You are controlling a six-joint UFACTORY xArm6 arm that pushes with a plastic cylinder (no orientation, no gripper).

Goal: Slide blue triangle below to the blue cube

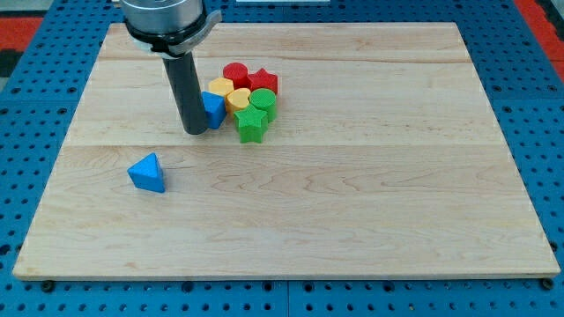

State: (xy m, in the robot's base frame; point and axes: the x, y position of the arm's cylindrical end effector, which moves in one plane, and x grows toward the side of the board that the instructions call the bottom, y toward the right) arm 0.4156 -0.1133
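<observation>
The blue triangle (147,173) lies alone on the wooden board at the view's left, below and left of the cluster. The blue cube (212,107) sits at the left edge of a tight cluster near the board's top middle, partly hidden by the rod. My tip (196,130) rests on the board just left of the blue cube, touching or nearly touching it. The tip is up and to the right of the blue triangle, well apart from it.
The cluster holds a yellow block (221,87), a yellow block (239,97), a red block (235,73), a red block (263,82), a green block (263,99) and a green star-like block (251,125). The wooden board (352,194) lies on a blue pegboard.
</observation>
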